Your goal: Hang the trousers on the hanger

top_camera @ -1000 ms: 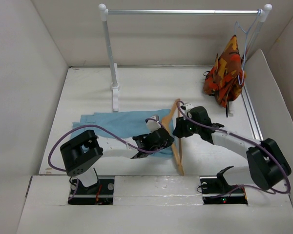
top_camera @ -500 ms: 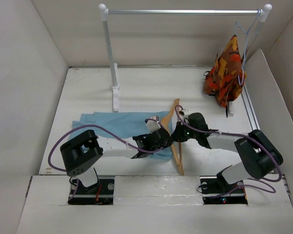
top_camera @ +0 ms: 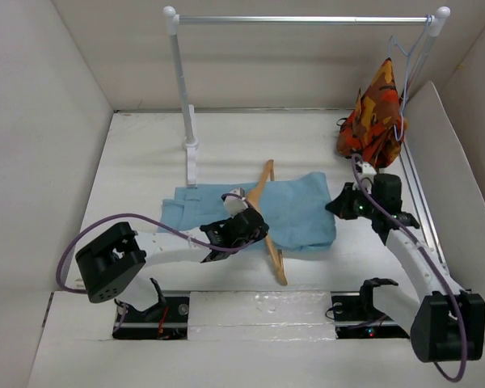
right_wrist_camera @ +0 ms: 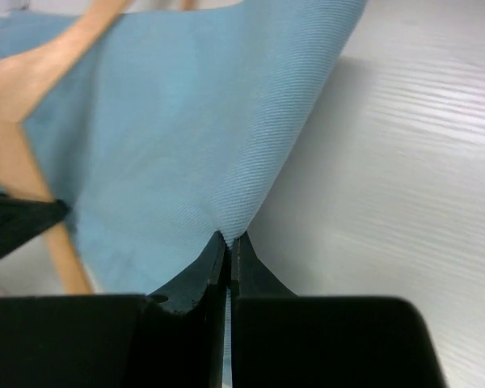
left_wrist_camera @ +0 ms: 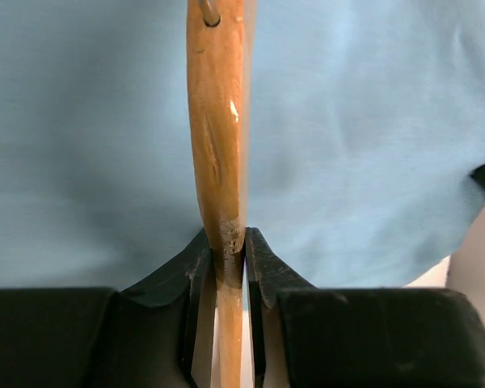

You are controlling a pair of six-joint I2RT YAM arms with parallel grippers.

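Note:
The light-blue trousers [top_camera: 303, 212] lie spread across the table, with cloth on both sides of the tan wooden hanger [top_camera: 273, 257]. The hanger runs from far to near across them. My left gripper [top_camera: 247, 228] is shut on the hanger; in the left wrist view its jaws [left_wrist_camera: 229, 242] pinch the wooden bar [left_wrist_camera: 217, 145] with blue cloth [left_wrist_camera: 372, 145] behind. My right gripper [top_camera: 338, 207] is shut on the right edge of the trousers. In the right wrist view the jaws [right_wrist_camera: 229, 239] pinch a cloth fold [right_wrist_camera: 186, 137], and the hanger [right_wrist_camera: 16, 121] shows at the left.
A white garment rack stands at the back, with its post [top_camera: 184, 97] and top rail [top_camera: 307, 19]. An orange-red patterned garment [top_camera: 374, 121] hangs on a thin wire hanger [top_camera: 404, 56] at the rail's right end. White walls enclose the table [top_camera: 145, 145].
My right gripper has shut on the trousers and pulled the cloth rightward past the hanger. My left gripper and the hanger have shifted left and slightly back.

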